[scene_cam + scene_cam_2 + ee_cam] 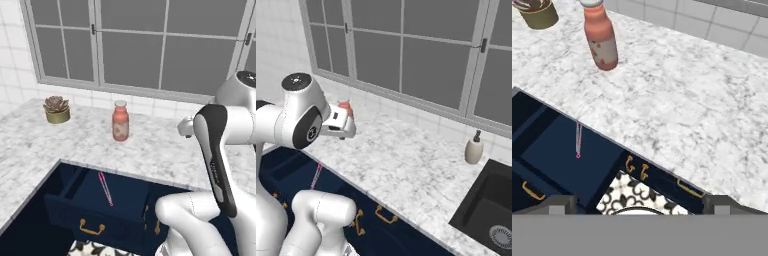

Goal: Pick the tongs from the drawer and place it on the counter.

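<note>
The drawer [92, 210] stands pulled out below the counter [150, 150], and the tongs [105, 188] lie flat on its navy floor — slim, pink, lying lengthwise front to back, touching nothing else. Up on the marble behind the drawer stands the salmon-red bottle [120, 121]; a small potted succulent [56, 109] sits farther along, near the window. The gripper [639, 202] hangs high above the drawer's front corner, its tips spread wide, holding nothing.
</note>
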Available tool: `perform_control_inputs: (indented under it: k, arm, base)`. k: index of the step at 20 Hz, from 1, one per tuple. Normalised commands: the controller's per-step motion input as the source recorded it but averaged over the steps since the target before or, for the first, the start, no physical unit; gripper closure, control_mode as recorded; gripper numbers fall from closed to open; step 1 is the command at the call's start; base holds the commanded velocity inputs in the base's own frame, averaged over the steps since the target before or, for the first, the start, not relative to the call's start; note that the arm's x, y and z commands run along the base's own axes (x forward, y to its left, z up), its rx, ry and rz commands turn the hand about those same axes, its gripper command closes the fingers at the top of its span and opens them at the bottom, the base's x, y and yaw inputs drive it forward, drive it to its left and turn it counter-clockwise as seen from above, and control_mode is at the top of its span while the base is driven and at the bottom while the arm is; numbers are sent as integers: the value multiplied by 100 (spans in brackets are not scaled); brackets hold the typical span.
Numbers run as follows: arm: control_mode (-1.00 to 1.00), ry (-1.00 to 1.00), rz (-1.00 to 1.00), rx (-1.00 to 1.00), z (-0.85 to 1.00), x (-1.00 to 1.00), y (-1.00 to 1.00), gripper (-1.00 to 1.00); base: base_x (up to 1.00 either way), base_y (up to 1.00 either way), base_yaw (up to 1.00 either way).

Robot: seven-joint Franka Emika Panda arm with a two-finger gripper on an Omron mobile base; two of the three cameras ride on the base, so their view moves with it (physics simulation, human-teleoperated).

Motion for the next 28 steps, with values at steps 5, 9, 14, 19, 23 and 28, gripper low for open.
perform_control_inputs:
  k: [5,9,14,19,23,28]
  arm:
    - [100,0,0,0,0,0,0,-100]
    - [-100,0,12,-1,-3,-2,4,-100]
    - [-100,3,38,0,-64,8,89,-100]
    - [-100,23,24,-1,-99,46,100,-100]
    - [-100,30,19,-12,-100,38,100,-100]
    - [-100,32,13,-26,-79,29,100,-100]
  base:
    - [29,-3,49]
    - [5,6,44]
    - [0,0,0]
    - [0,0,0]
    - [0,0,0]
    - [0,0,0]
